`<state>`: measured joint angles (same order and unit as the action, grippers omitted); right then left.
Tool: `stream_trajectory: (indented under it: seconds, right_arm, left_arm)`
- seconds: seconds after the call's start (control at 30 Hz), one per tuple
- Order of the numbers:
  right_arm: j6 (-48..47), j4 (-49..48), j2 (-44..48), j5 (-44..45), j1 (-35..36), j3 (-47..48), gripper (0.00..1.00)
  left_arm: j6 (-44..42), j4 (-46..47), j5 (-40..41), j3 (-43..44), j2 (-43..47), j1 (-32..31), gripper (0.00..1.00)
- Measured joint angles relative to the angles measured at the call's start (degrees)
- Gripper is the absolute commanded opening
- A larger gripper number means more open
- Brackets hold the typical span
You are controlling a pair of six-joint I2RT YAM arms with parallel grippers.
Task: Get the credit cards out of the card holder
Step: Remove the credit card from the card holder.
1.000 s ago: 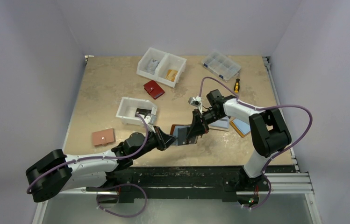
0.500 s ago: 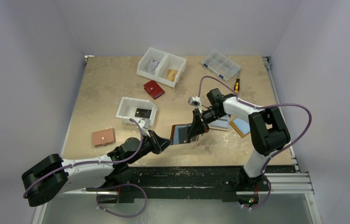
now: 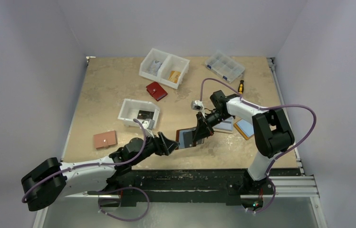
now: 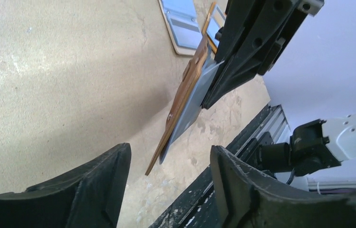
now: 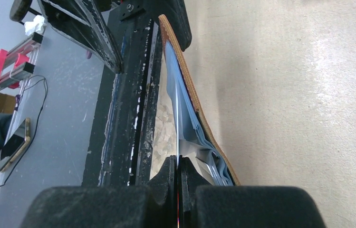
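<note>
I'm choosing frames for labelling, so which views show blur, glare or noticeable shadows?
Top external: sharp, evenly lit, faint shadows only. Left wrist: the left gripper has dark, out-of-focus jaws; the reddish-brown leather card holder casts a soft shadow on the beige table. Right wrist: the right gripper has blurred jaws along the bottom edge, and pale glare washes the table at upper right.

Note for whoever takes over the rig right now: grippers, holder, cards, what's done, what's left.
Left gripper: open, empty, just short of the holder's near edge.
Right gripper: shut on the holder, holding it up on edge.
Cards: one dark card lies in the small bin; none can be made out inside the holder.
Done: holder lifted and presented.
Left: probably pull any remaining cards with the left gripper.
</note>
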<state>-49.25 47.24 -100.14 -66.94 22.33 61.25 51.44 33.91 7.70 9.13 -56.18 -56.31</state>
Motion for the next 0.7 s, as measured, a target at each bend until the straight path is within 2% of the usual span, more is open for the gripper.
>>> stream_trajectory:
  seconds: [0.07, 0.13, 0.33, 0.47, 0.7]
  right_arm:
    - [-1.3, 1.3, -0.1, 0.0, 0.0, 0.4, 0.00]
    - [-2.3, 2.4, -0.4, 0.0, 0.0, 1.1, 0.00]
    - [-4.6, 4.4, -1.9, 0.0, 0.0, 2.0, 0.00]
    - [-5.4, 5.3, -1.9, 0.0, 0.0, 2.1, 0.00]
    - [-6.2, 6.0, -1.9, 0.0, 0.0, 2.2, 0.00]
  left_arm:
    - [-0.7, -1.6, 0.5, 1.1, 0.5, 0.0, 0.91]
    - [-1.7, -2.6, 1.1, 1.8, 1.2, 0.0, 0.97]
    - [-4.2, -3.1, 1.2, 3.7, -0.5, 0.0, 0.98]
    - [-5.6, -1.7, -0.9, 6.0, -5.6, 0.0, 0.94]
    - [-6.2, 2.8, -5.0, 8.2, -13.5, 0.4, 0.66]
